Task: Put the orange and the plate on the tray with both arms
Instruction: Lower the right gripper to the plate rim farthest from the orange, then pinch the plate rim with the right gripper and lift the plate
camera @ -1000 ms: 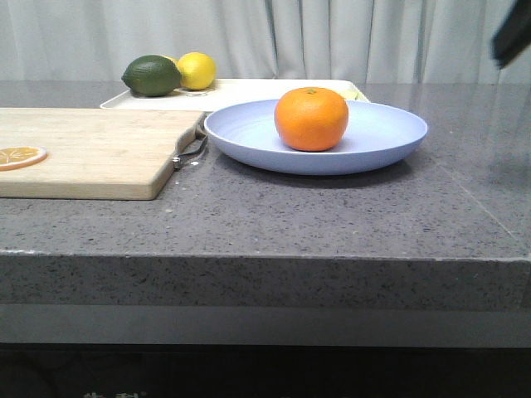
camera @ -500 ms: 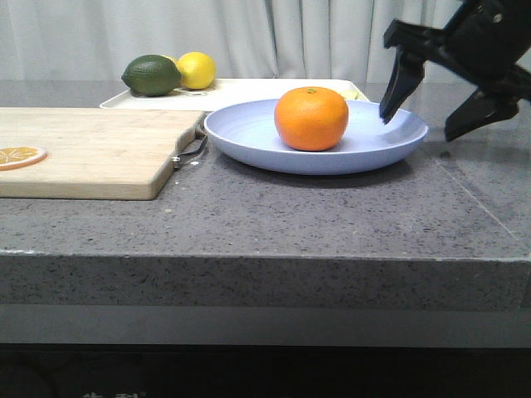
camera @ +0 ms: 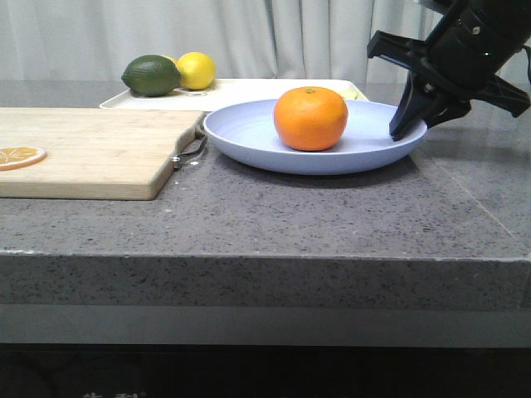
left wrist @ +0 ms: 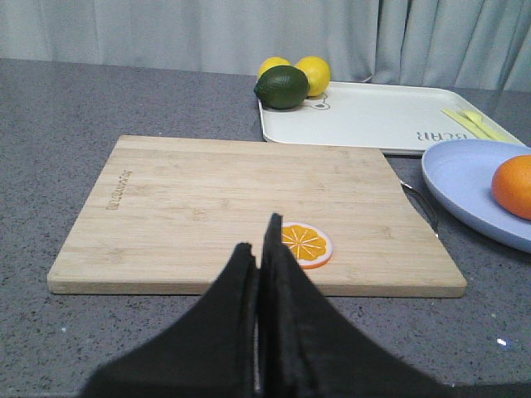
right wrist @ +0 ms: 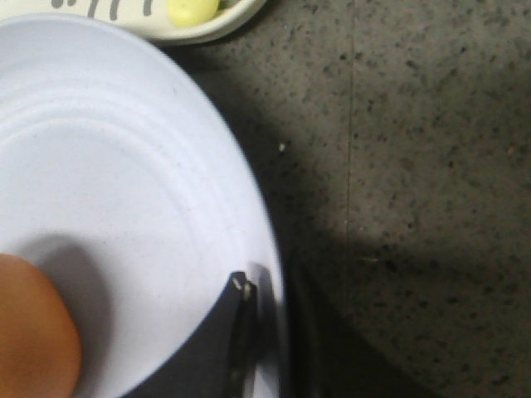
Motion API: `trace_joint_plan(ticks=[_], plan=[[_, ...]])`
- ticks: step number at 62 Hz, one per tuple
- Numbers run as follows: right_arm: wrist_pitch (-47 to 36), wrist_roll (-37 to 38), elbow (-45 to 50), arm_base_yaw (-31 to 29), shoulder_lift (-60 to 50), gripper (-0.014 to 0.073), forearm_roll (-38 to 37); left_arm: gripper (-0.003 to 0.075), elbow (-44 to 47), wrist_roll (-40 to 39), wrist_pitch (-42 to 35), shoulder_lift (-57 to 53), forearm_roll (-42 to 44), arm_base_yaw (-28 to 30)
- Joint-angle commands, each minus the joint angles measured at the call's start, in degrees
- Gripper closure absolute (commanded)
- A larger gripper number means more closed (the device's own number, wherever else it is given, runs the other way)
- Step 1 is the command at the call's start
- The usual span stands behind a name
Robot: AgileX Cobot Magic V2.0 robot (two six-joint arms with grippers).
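Note:
The orange [camera: 311,118] sits in the middle of the pale blue plate [camera: 249,137], which stands on the grey counter just in front of the white tray [camera: 249,87]. My right gripper [camera: 415,128] is at the plate's right rim. In the right wrist view one finger [right wrist: 236,315] lies inside the plate [right wrist: 124,166] and the other is dark and unclear outside the rim, so the jaws straddle the rim, still apart. Well left of the plate, my left gripper [left wrist: 261,236] is shut on nothing, well above the counter just before the board's near edge.
A wooden cutting board [camera: 91,153] with a thin orange slice [camera: 18,156] lies left of the plate, its metal handle near the rim. A dark green lime [camera: 152,75] and a lemon [camera: 197,70] rest on the tray's far left corner. A yellow utensil [right wrist: 192,10] lies at its right end.
My right gripper came in from the upper right, dropped to the plate's right rim and narrowed its jaws around it. The plate and orange did not visibly move.

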Motion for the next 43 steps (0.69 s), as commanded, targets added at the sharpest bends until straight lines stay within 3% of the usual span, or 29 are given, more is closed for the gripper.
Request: trace_joint_plan(ticks=[1, 13, 25, 43], plan=[[-1.3, -0.6, -1.9, -0.1, -2.5, 0.0581, 0.8, 0.0738, -1.4, -0.4, -4.7, 0.7, -0.2, 0.1], [0.5, -0.6, -1.9, -0.1, -2.5, 0.0584, 2.2, 0.0738, -1.4, -0.4, -4.7, 0.7, -0.2, 0.1], [1.4, -0.6, -1.9, -0.2, -2.5, 0.0674, 4.2, 0.0738, -1.4, -0.4, -4.7, 0.7, -0.2, 0.1], [3.7, -0.6, -5.4, -0.2, -2.5, 0.0672, 9.3, 0.0738, -1.4, -0.4, -4.7, 0.7, -0.2, 0.1]])
